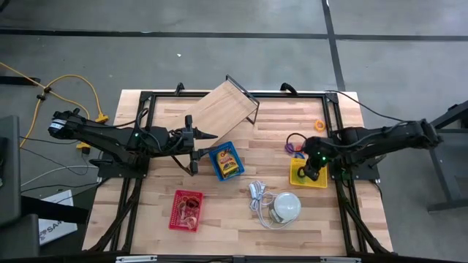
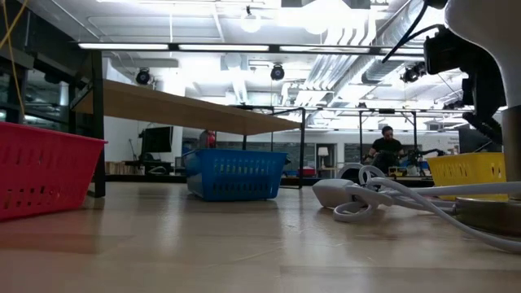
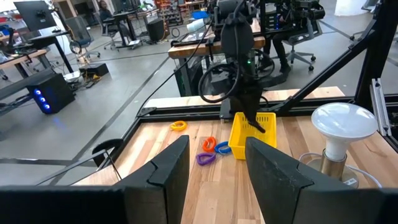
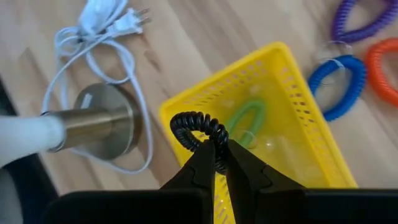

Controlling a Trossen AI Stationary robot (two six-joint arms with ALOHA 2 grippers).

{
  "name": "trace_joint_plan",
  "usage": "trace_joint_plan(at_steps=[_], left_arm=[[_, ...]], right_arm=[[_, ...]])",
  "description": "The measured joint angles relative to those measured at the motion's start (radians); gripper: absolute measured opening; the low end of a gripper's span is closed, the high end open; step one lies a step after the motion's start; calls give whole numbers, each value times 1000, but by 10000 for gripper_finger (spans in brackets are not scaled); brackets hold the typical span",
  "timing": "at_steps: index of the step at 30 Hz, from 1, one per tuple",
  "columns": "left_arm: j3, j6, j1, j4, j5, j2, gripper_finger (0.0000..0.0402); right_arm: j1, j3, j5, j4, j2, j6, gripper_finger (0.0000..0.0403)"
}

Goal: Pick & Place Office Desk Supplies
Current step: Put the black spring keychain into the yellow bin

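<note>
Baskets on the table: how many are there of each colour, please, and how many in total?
red basket: 1
blue basket: 1
yellow basket: 1
Total: 3

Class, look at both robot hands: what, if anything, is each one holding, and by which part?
The right hand pinches a black coil loop by its lower edge, above the yellow basket. The left hand is open and holds nothing.

You have three baskets: red, blue, yellow. Six coil bands: black, green, blue, purple, orange, yellow. One lamp.
</note>
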Motion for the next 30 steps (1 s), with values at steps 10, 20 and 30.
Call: trace_joint_plan(at_steps=[10, 20, 30], left_arm=[[0, 0, 0, 0, 0, 0, 150], [0, 0, 0, 0, 0, 0, 150], [0, 0, 0, 0, 0, 0, 150]], right_arm=[[70, 0, 98, -65, 109, 135, 17], [120, 0, 93, -101, 219, 221, 17], [121, 0, 128, -96, 224, 222, 17]])
